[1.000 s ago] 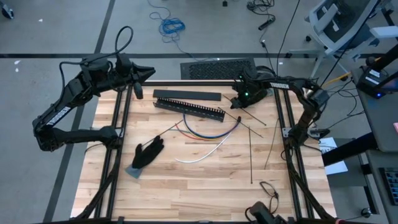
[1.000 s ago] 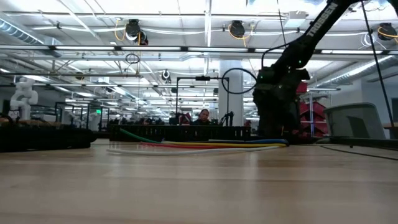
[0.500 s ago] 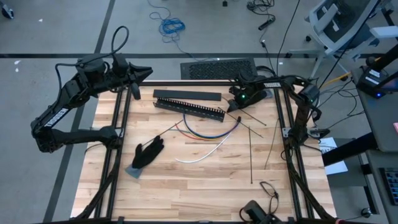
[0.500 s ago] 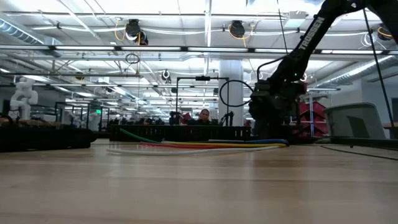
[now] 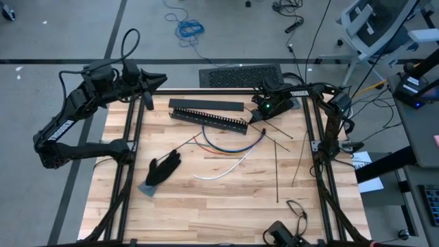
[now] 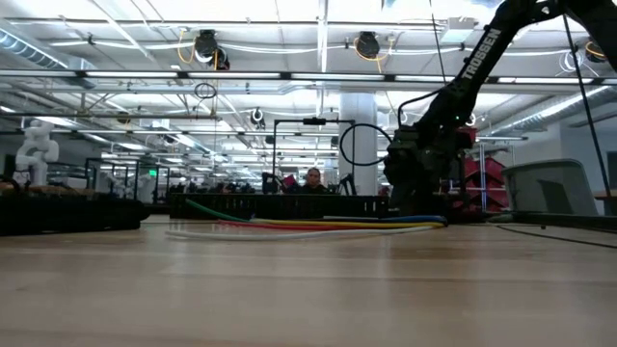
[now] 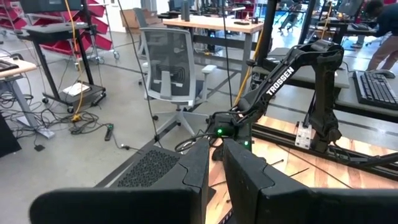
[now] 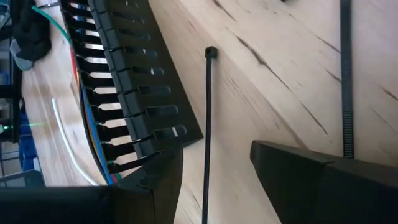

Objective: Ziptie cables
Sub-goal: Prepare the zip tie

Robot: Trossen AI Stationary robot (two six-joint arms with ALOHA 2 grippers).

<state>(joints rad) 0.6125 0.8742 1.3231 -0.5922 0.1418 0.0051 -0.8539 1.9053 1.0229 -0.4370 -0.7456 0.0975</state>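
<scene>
Overhead, the wooden table carries the cables, right tool open, left tool closed.

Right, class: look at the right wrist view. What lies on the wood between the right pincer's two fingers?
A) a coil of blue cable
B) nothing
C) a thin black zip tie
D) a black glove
C: in the right wrist view a thin black zip tie runs straight along the wood between the open right pincer's fingers, beside the slotted bar.

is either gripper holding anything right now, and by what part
Nothing is held. The left gripper is shut on nothing; the right gripper is open over a zip tie.
</scene>
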